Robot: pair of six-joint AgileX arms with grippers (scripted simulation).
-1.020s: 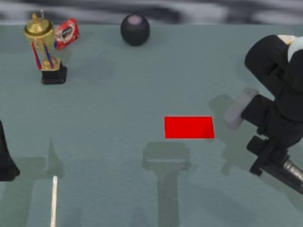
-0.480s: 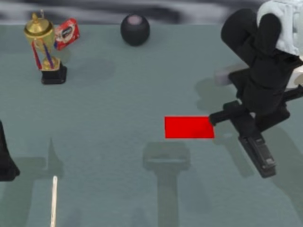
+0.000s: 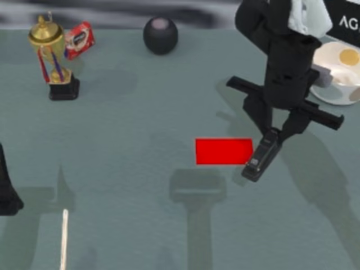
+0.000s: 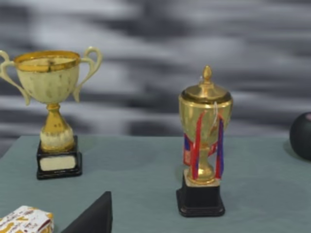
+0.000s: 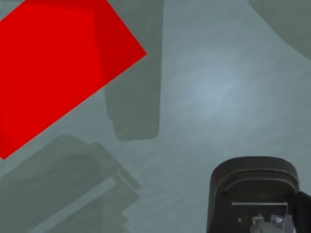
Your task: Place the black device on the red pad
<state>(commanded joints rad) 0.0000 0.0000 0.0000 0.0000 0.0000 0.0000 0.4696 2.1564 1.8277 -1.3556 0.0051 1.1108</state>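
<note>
Your right gripper (image 3: 274, 130) pinched the slim black buttoned device (image 3: 261, 154), hanging just beside the flat red rectangular pad (image 3: 224, 151); your left arm sat parked

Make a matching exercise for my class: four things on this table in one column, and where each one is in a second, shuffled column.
Things:
1. black device
2. red pad
3. black sphere
4. trophy with ribbons

Places:
A. far edge of the table, near the middle
B. flat on the table, near the centre
C. held in the right tool, by the pad's right end
D. far left corner, beside a red-and-white packet

Pairs: 1-C, 2-B, 3-A, 4-D
</note>
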